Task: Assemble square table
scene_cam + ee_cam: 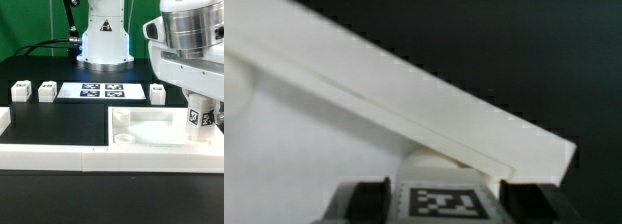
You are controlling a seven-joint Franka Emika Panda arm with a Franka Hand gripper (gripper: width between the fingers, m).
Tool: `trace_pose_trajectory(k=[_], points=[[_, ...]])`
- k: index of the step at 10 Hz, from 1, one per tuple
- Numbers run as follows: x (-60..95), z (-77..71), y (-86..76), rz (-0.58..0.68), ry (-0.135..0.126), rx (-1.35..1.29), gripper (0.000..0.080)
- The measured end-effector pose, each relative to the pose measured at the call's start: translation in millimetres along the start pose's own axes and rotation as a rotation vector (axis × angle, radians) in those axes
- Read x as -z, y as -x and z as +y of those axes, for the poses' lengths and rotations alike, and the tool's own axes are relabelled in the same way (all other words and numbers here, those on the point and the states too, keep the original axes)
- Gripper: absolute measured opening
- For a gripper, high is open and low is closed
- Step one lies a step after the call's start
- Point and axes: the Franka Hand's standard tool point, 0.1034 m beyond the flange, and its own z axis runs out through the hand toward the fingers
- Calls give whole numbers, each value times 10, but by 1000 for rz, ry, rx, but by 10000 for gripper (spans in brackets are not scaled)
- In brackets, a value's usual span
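The square tabletop (140,128) lies on the black table (60,125), its near edge against the border wall (50,155). The tool (200,118) pinches a tagged leg (446,200) above the tabletop's rim at the exterior view's right. A spare leg (158,93) stands just behind the far edge, with open table to the exterior view's left.

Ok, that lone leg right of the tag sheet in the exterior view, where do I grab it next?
Likely from straight above, closing on the side faces of the lone leg near its top. It stands upright, apart from the marker board, with bare space on both sides. The gripper is shut on the held leg, so place that one first.
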Motion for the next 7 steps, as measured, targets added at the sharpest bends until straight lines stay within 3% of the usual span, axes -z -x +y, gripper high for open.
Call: trace_pose_trajectory(k=[2,4,7], points=[[-28,-14,74,1,4,-193,290],[-34,-6,70,2,5,-216,290],[-25,22,50,12,15,160,610]])
